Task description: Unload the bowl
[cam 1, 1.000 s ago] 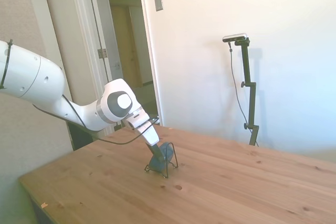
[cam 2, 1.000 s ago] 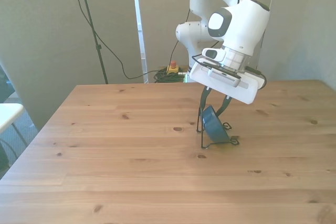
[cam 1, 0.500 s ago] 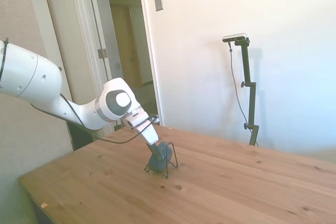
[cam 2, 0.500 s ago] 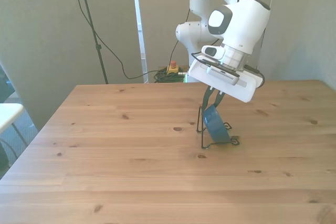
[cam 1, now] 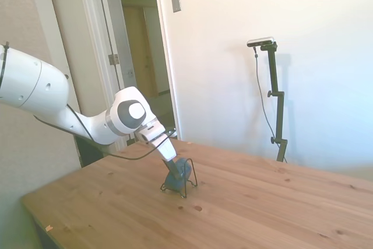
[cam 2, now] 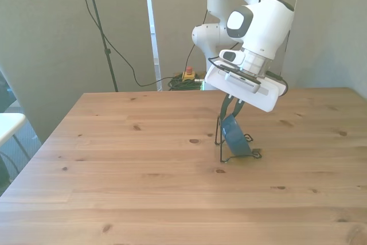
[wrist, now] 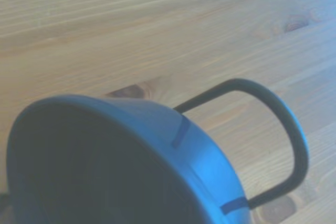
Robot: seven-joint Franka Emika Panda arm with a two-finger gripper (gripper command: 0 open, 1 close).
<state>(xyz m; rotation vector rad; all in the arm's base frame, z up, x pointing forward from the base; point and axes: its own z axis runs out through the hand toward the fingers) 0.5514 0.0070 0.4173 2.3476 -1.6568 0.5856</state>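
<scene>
The bowl [cam 2: 235, 136], a small round dark teal-blue dish with a glossy surface, stands on edge and tilted in a thin black wire rack [cam 2: 221, 142] on the broad pale wooden table [cam 2: 143, 176], towards the front view's right of the tabletop and roughly midway between the table's near and far edges. In the side view the bowl [cam 1: 181, 169] leans inside the wire rack [cam 1: 185, 186], whose one tall loop rises on the right side of it, and the rack's feet rest flat on the table [cam 1: 262, 208].

The white jointed robot arm [cam 1: 70, 115] reaches down at a slant towards the rack. Its black two-finger gripper [cam 2: 233, 109] hangs directly over the bowl's upper rim, the two fingers drawn in close to each other at the rim; they appear to pinch the bowl's edge, though the contact is too small in either wide view to be certain. In the side view the gripper [cam 1: 171, 169] meets the bowl at its upper edge.

From the wrist view, the bowl [wrist: 157, 150] fills the near part of the picture, its dark hollow facing the camera, and one curved loop of the wire rack [wrist: 291, 129] arches beside its outer wall over the table [wrist: 131, 30].
</scene>
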